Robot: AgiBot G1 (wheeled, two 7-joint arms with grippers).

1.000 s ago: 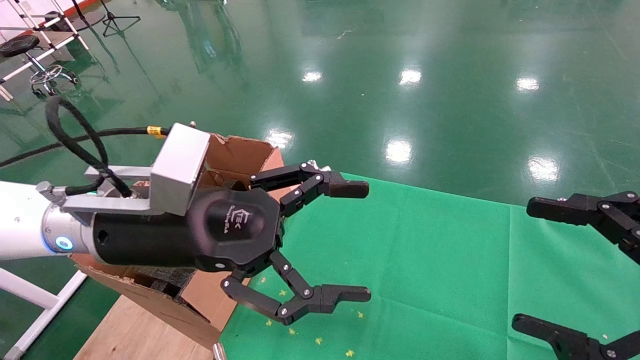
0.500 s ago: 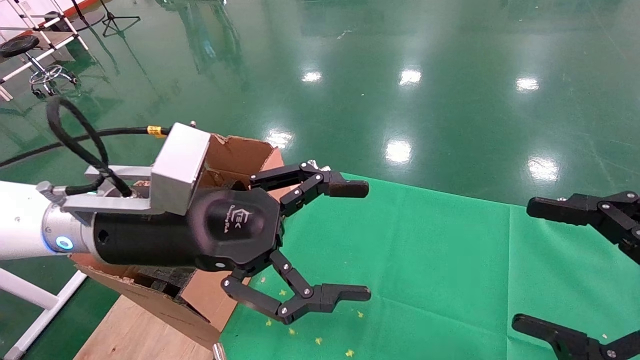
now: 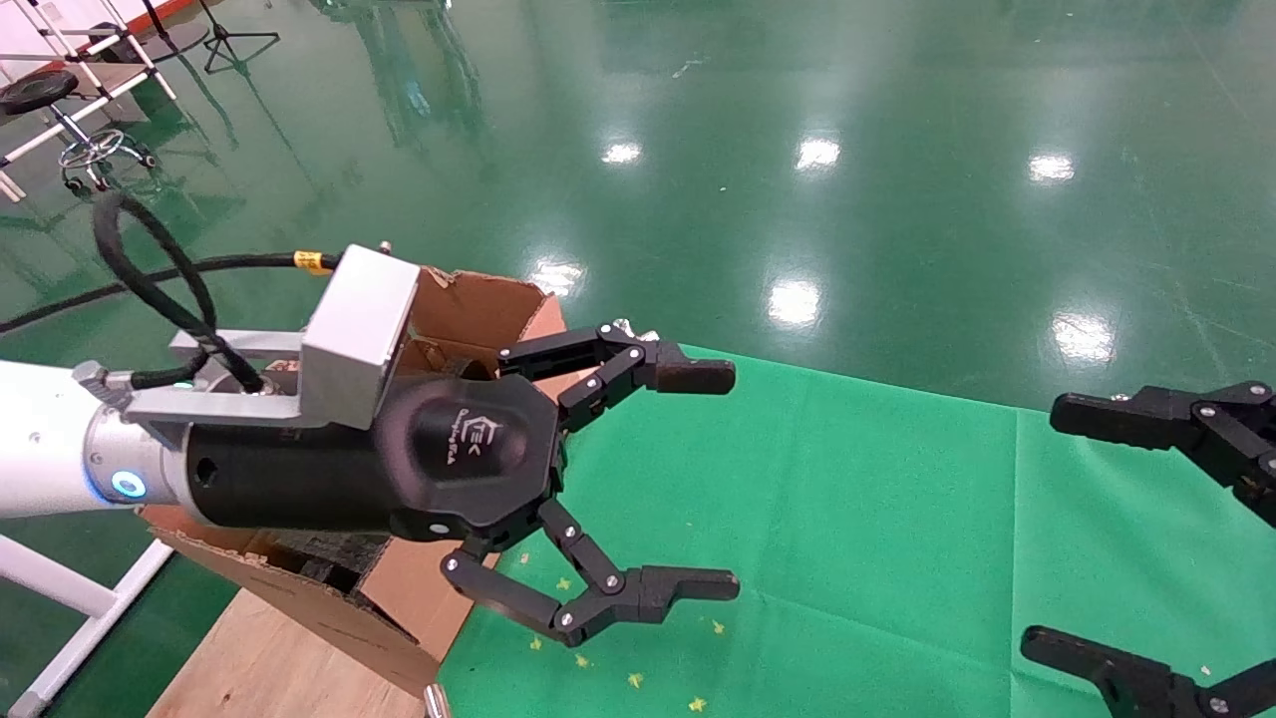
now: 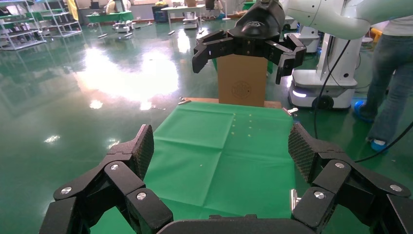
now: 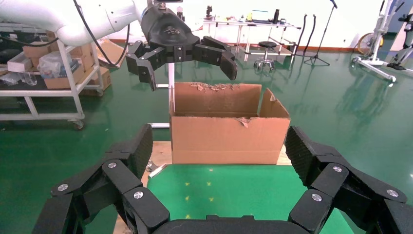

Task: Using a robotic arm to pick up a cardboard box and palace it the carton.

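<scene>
My left gripper (image 3: pixel 734 481), on the white arm with the blue light ring, is open and empty above the left end of the green cloth (image 3: pixel 847 519). The carton (image 3: pixel 469 309), large with torn rims, stands just behind it; the right wrist view shows it whole (image 5: pixel 224 131). My right gripper (image 3: pixel 1042 529) is open and empty at the right edge. In the left wrist view, a brown cardboard box (image 4: pixel 242 95) with a round dark mark stands upright at the table's far right end, beyond the right gripper (image 4: pixel 241 63). It is out of the head view.
The wooden table top (image 3: pixel 269 658) shows under the carton, past the cloth's left end. Shiny green floor surrounds the table. A person (image 4: pixel 389 87) and a white robot base (image 4: pixel 316 83) stand beyond the right end. A shelf cart (image 5: pixel 48 73) stands beyond the left end.
</scene>
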